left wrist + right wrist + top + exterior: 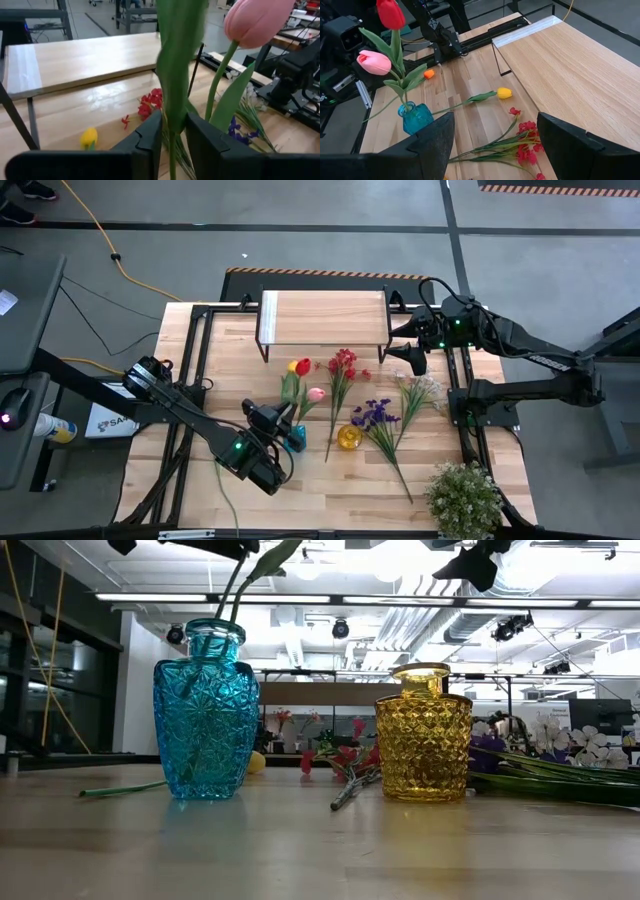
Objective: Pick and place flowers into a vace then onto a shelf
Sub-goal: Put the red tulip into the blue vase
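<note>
On your table, the shelf stands bare at the far edge, likely kept free for the finished vase; most flowers lie loose mid-table between shelf and potted plant, within either arm's reach; the blue vase already holds a pink tulip and a red tulip, the yellow vase none; your left tool, low over the blue vase, pinches a green stem, seemingly steadying it for insertion; your right tool hovers spread by the shelf's right end, waiting.
</note>
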